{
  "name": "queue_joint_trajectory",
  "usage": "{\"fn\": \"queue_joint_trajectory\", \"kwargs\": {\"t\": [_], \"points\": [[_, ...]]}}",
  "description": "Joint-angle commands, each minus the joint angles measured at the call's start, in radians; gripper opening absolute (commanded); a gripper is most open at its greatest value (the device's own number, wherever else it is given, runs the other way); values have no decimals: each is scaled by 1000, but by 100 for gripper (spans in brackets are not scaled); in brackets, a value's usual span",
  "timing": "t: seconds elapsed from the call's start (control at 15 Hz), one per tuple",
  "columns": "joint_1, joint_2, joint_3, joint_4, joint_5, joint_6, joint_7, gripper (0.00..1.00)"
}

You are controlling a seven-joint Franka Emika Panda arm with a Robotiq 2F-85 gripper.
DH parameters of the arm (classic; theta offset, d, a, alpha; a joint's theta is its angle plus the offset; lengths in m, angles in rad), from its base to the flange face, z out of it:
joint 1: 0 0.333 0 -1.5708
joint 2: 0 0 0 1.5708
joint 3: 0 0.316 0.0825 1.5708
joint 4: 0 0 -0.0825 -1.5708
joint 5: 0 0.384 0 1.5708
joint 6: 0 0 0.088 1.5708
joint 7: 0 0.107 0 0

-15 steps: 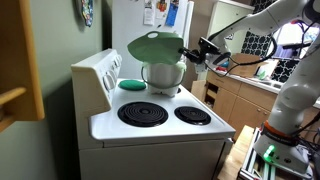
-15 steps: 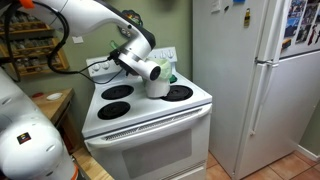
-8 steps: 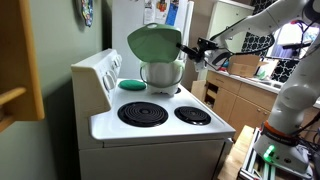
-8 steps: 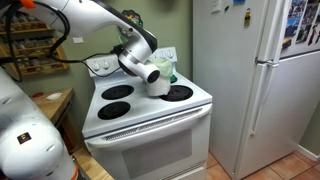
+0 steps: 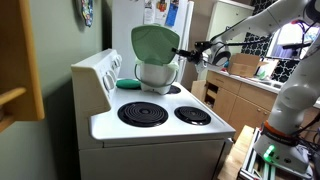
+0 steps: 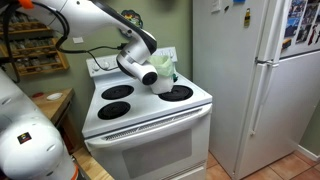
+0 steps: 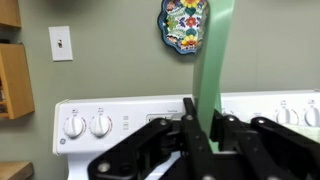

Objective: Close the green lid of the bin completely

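**Scene at the stove, three views.** In an exterior view the bin [image 5: 158, 76], pale with a green rim, stands at the back right of the white stove [image 5: 160, 131], in the centre of the frame. The green lid [image 5: 154, 43] is raised steeply above the bin's mouth, close to upright, its broad domed face turned toward the camera and its lower edge at the bin's rim. The lid is not closed.

The arm [image 5: 250, 25] enters from the upper right of the frame. Its hand [image 5: 181, 52] reaches level toward the lid, with the fingertips at the lid's right edge. The fingers are drawn together, so the hand is closed. Whether they pinch the lid's edge or only press against it cannot be told.

A flat teal disc [image 5: 131, 84] lies at the back right of the stovetop, just beside the bin.

In the wrist view the lid appears edge-on as a narrow green strip running from the top of the frame down to the dark fingers at the bottom centre. Behind it are the stove's control panel [image 7: 120, 120], a patterned plate [image 7: 184, 24] on the wall at the top, and a light switch [image 7: 61, 43] at upper left.

In the remaining exterior view a white refrigerator [image 6: 250, 80] fills the right of the frame, and the arm's wrist hides the left part of the bin.
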Motion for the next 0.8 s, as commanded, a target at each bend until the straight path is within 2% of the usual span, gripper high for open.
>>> {"fn": "queue_joint_trajectory", "kwargs": {"t": [0.0, 0.53, 0.73], "points": [[11, -19, 12, -26, 32, 104, 86, 3], [12, -33, 5, -22, 112, 141, 249, 3], [13, -30, 9, -24, 119, 191, 315, 3]]}}
